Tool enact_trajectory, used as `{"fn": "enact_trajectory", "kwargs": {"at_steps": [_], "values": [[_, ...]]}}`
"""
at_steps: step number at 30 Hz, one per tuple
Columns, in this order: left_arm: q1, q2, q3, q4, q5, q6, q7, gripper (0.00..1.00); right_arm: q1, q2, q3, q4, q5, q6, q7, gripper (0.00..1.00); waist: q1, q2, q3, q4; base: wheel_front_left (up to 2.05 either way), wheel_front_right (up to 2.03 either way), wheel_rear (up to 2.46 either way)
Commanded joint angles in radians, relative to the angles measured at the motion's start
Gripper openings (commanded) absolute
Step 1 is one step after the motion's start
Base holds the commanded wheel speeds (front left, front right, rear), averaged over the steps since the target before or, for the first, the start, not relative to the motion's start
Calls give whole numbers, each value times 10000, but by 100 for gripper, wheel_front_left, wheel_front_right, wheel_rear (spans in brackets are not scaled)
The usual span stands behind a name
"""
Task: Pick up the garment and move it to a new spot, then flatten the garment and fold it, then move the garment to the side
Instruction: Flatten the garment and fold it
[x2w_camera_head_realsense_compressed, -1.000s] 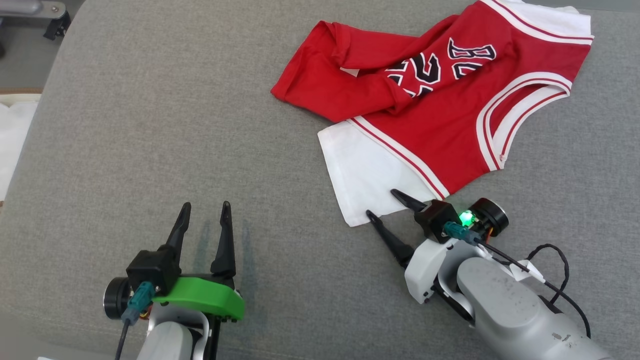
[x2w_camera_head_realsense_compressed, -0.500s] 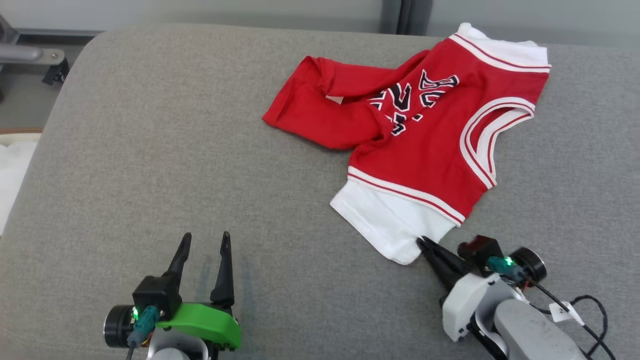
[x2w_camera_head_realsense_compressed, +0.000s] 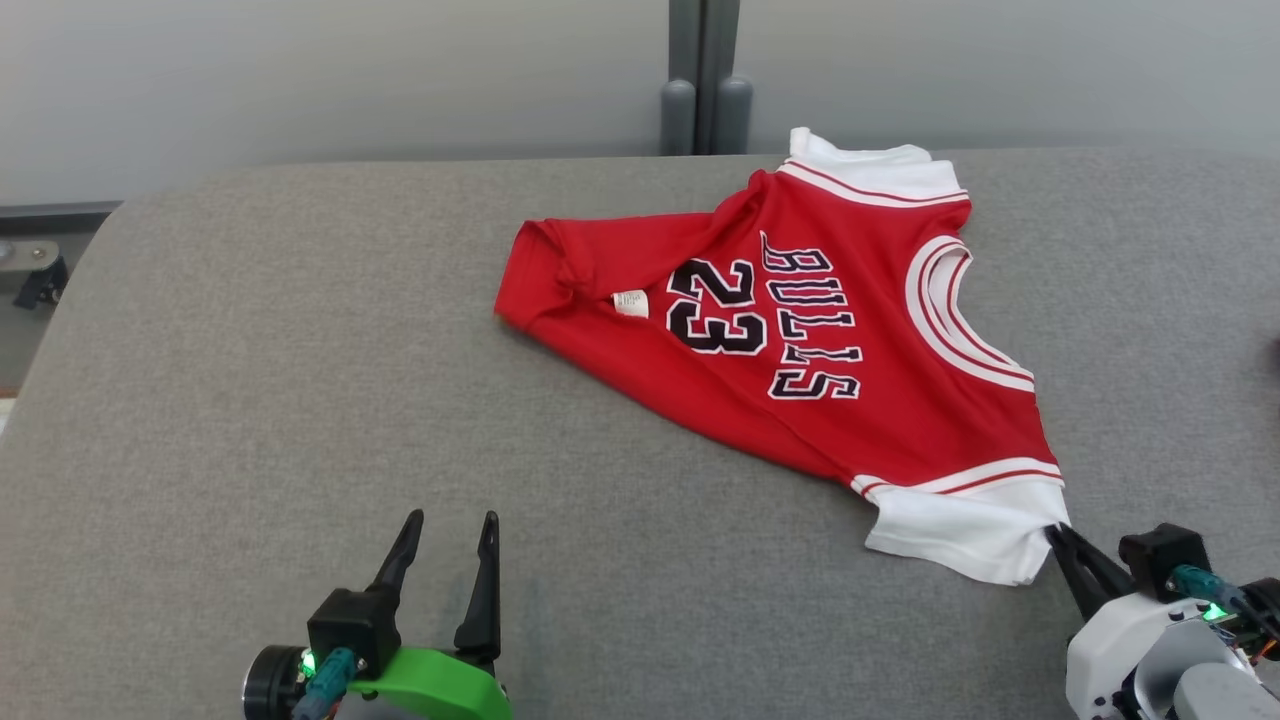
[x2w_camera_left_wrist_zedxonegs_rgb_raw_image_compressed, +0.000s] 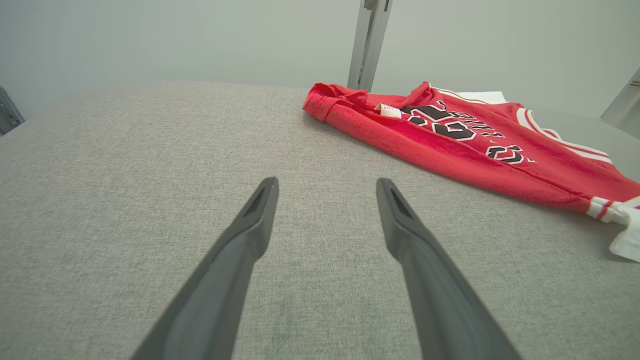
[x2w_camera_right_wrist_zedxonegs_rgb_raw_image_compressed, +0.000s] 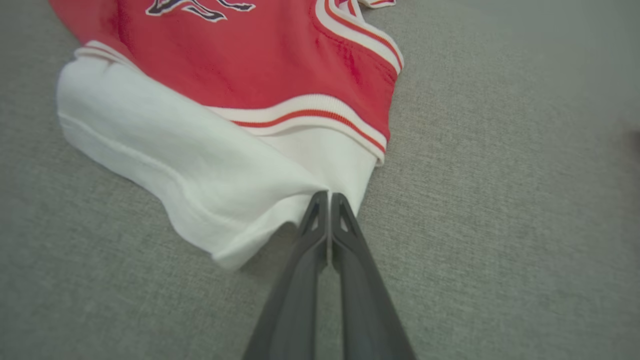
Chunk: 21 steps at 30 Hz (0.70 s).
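Head view: the right gripper (x2w_camera_head_realsense_compressed: 1062, 540) is cut off by the bottom right corner, so just its dark fingers and pale housing show. The left gripper (x2w_camera_head_realsense_compressed: 450, 535) loses its base to the bottom edge. A dark smudge (x2w_camera_head_realsense_compressed: 1272, 355) at the right edge is too blurred to name. The grey fabric surface (x2w_camera_head_realsense_compressed: 250, 400) runs back to a plain pale wall (x2w_camera_head_realsense_compressed: 350, 80) with a grey post (x2w_camera_head_realsense_compressed: 700, 90) behind it. The red jersey (x2w_camera_head_realsense_compressed: 800, 370) lies right of centre, number side up, its near white sleeve running to the right fingertips.

Left wrist view: the left fingers (x2w_camera_left_wrist_zedxonegs_rgb_raw_image_compressed: 250, 235) are spread wide over bare fabric, holding nothing, level and pointing far. The jersey is off to the right, well apart, and its near sleeve is cut by the frame edge.

Right wrist view: the fingers are pressed together, pinching the white sleeve's edge (x2w_camera_right_wrist_zedxonegs_rgb_raw_image_compressed: 320, 185) and lifting it off the surface. The jersey's far part runs out of the top of frame.
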Motion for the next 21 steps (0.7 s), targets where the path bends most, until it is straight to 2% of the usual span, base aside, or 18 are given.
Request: {"fn": "enact_trajectory", "kwargs": {"at_steps": [1, 2, 3, 4, 8, 14, 21], "values": [[-2, 33, -52, 33, -54, 33, -1, 100, 134, 39, -309, -166, -76, -23, 6, 0, 0, -1, -80, -323, 0, 0, 0], [-89, 34, -69, 43, -71, 42, -1, 100, 129, 101, -524, -300, -126, -23, 6, 24, 0, -1, -31, -379, 0, 0, 0], [-221, 34, -93, 49, -88, 37, -1, 100, 119, 198, -741, -519, -186, -23, 6, 60, 0, -1, 53, -454, 0, 0, 0], [-332, 34, -125, 57, -103, 38, 0, 100, 101, 262, -882, -683, -223, -23, 4, 100, 0, -1, 125, -503, 0, 0, 0], [-991, 33, -302, 114, -45, -29, -1, 100, -251, 704, -1229, -1555, -433, -21, 4, 100, 0, -1, 673, -725, 0, 0, 0], [-2863, 34, -533, 657, 301, -185, 0, 100, -928, 1433, -1257, -2580, -668, -20, 6, 100, 0, -1, 1771, -1024, 0, 0, 0], [-5322, 38, -570, 2594, 842, -261, 0, 100, -1723, 2047, -1032, -3072, -716, -20, 6, 100, 0, -1, 2847, -1410, 0, 0, 0]]}}
